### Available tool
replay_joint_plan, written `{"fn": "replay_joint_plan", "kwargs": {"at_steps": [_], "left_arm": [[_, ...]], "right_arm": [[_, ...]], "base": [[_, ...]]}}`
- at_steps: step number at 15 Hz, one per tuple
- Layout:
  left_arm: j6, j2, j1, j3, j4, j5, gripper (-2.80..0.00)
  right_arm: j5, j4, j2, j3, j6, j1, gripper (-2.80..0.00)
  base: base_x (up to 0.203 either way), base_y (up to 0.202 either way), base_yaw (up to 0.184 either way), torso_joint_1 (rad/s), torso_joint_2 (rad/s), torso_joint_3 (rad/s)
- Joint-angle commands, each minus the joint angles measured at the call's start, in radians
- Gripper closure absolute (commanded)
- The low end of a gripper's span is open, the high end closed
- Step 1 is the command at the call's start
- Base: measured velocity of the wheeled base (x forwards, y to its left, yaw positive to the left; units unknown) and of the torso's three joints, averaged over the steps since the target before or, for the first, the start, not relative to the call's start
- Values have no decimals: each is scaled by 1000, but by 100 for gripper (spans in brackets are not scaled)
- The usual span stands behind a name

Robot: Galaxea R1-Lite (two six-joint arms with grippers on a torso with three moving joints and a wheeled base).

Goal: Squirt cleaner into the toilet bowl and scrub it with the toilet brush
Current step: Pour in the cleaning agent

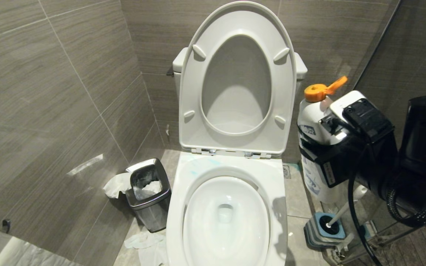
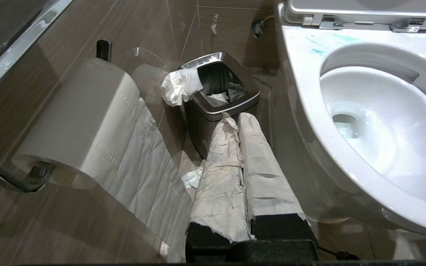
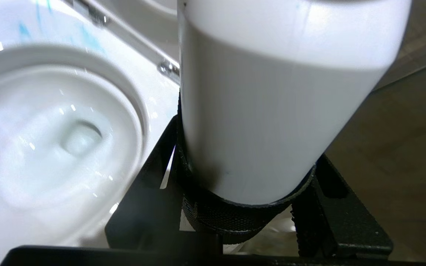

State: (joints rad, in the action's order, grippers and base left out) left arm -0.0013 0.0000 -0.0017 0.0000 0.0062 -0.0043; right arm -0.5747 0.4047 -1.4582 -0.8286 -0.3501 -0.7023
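The white toilet bowl (image 1: 279, 184) stands open, seat and lid (image 1: 237, 81) raised. Pale blue smears of cleaner (image 1: 202, 164) mark the back of its rim (image 2: 301, 74), and the same cleaner smears (image 2: 324, 40) appear in the left wrist view. To the right of the bowl, my right gripper (image 1: 311, 147) is shut around a white cleaner bottle (image 1: 314, 122) with an orange cap, held upright; the bottle (image 3: 272, 92) fills the right wrist view. The toilet brush (image 1: 340, 214) stands in its blue-grey holder (image 1: 324, 232) on the floor below. My left gripper (image 2: 235, 118), wrapped in white paper, is shut and empty, low beside the bowl's left side.
A small steel bin (image 1: 148, 192) with tissue spilling from it stands left of the toilet. Loose tissue (image 1: 142, 240) lies on the floor near it. A toilet paper roll (image 2: 87, 122) hangs on the left wall. Tiled walls close in on both sides.
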Motion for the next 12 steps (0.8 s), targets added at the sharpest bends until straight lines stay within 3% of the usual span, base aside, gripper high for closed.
{"fn": "replay_joint_plan", "kwargs": {"at_steps": [1, 12], "left_arm": [[0, 2, 0, 3, 0, 0, 0], [0, 2, 0, 3, 0, 0, 0]], "right_arm": [[-4, -14, -40, -7, -96, -3, 0], [-104, -37, -214, -186, -710, -2, 0]], "base": [[0, 0, 0, 0, 0, 0], [0, 0, 0, 0, 0, 0]]}}
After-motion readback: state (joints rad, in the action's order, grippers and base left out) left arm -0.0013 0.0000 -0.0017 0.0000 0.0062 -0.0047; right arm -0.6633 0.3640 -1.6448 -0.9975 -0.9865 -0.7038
